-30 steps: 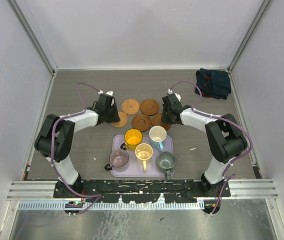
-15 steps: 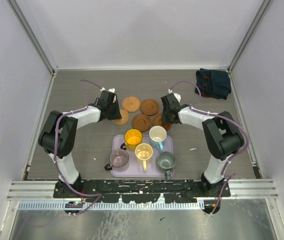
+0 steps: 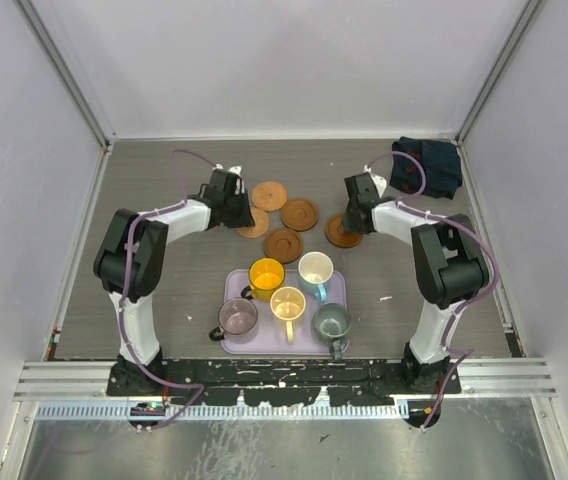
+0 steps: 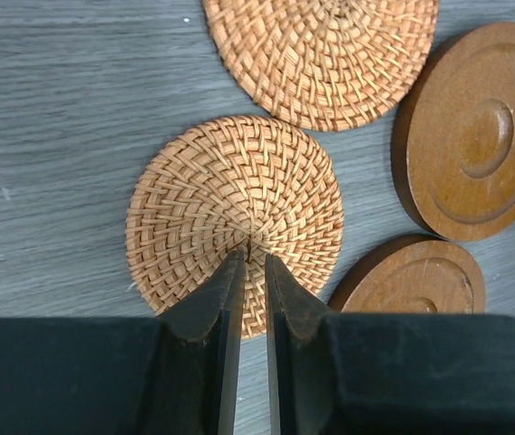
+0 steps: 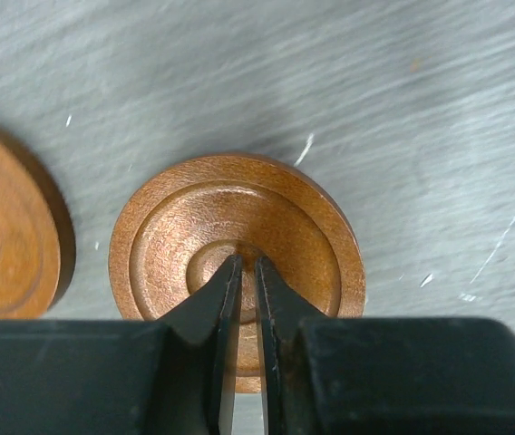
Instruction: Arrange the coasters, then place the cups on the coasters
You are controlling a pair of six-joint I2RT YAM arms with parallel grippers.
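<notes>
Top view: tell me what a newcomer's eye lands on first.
Five colourful cups crowd a lavender tray front and centre. Behind it lie brown coasters, the left end effector tip-down on a woven coaster, the right end effector on a wooden coaster. A dark cloth sits far right.

We find bare grey wood-grain table (image 3: pixel 189 290) left and right of the lavender rectangular tray (image 3: pixel 339 292). 5 handled mugs (image 3: pixel 287 302) crowd that tray; 5 round brown coasters (image 3: pixel 299 213) cluster beyond it; a dark folded cloth (image 3: pixel 426 166) blocks the far-right corner.
</notes>
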